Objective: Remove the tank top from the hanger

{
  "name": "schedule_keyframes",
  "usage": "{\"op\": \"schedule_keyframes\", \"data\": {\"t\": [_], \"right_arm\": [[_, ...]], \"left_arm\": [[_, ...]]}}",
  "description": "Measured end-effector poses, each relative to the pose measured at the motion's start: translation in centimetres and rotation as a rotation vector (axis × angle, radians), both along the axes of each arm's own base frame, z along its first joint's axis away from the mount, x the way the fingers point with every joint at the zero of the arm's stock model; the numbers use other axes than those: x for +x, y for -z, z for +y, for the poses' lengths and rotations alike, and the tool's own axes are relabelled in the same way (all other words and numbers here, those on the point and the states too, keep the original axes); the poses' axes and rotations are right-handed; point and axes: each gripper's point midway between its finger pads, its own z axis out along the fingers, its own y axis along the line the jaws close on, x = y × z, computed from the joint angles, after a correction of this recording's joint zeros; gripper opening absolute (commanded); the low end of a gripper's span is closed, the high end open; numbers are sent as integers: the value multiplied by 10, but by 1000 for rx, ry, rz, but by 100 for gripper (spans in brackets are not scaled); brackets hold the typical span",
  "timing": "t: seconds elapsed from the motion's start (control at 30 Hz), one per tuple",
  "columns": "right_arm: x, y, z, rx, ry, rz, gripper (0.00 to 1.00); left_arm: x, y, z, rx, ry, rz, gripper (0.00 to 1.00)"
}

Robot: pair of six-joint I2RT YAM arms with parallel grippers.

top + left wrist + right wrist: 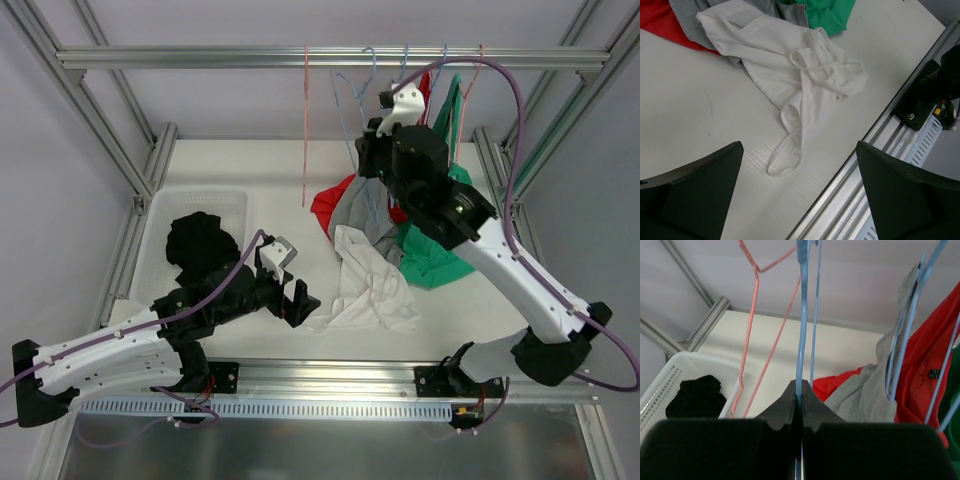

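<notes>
Up at the rail [200, 57], my right gripper [800, 390] has its fingers pressed together on the wire of a blue hanger [801, 325]. I see no cloth on that wire, though I cannot tell whether its hook sits on the rail. The tank top [805, 75] lies crumpled on the table [690, 110], straps loose, its far edge touching the pile [430, 260] of grey, red and green cloth. My left gripper [800, 195] hovers low just short of it, fingers spread wide and holding nothing. I judge the top is off, so the rest is tidying. I would open the right fingers only once the hook is seated, or the hanger drops on the pile. If the left lifts the top, I would aim for the bunched body, since a thin strap may slip free.
</notes>
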Motion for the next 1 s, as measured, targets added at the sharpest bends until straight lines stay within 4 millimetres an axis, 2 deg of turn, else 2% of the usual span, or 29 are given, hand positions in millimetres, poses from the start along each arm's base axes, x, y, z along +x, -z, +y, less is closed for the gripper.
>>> {"op": "schedule_keyframes", "data": {"t": [0.17, 0.23, 0.3, 0.47, 0.53, 0.6, 0.63, 0.7, 0.83, 0.87, 0.9, 1.0], "right_arm": [[38, -18, 25, -19, 40, -11, 0], [54, -15, 33, -36, 53, 1, 0], [67, -5, 39, -56, 68, 18, 0], [90, 39, 44, -125, 91, 101, 0], [97, 45, 46, -118, 97, 106, 0], [98, 45, 45, -110, 97, 111, 25], [98, 45, 45, -107, 93, 113, 34], [93, 46, 46, -100, 69, 123, 42], [67, 53, 40, -103, -1, 160, 70], [56, 52, 35, -100, -23, 167, 89], [43, 48, 29, -88, -45, 166, 99], [2, 23, 1, -59, -103, 125, 99]], "left_arm": [[-1, 4, 2, 13, -2, 13, 99], [-2, 5, 2, 15, -3, 18, 99], [-2, 5, 3, 16, -5, 23, 99], [-3, 5, 3, 9, -9, 32, 99], [-3, 6, 2, 10, -10, 36, 99], [-2, 10, 1, 22, -10, 46, 99], [-2, 13, 0, 29, -10, 53, 99], [-2, 22, -3, 54, -10, 75, 99], [-1, 36, -12, 84, 1, 107, 99], [-1, 38, -15, 86, 3, 110, 99], [1, 40, -19, 88, 3, 114, 99], [5, 54, -32, 126, 1, 134, 99]]}}
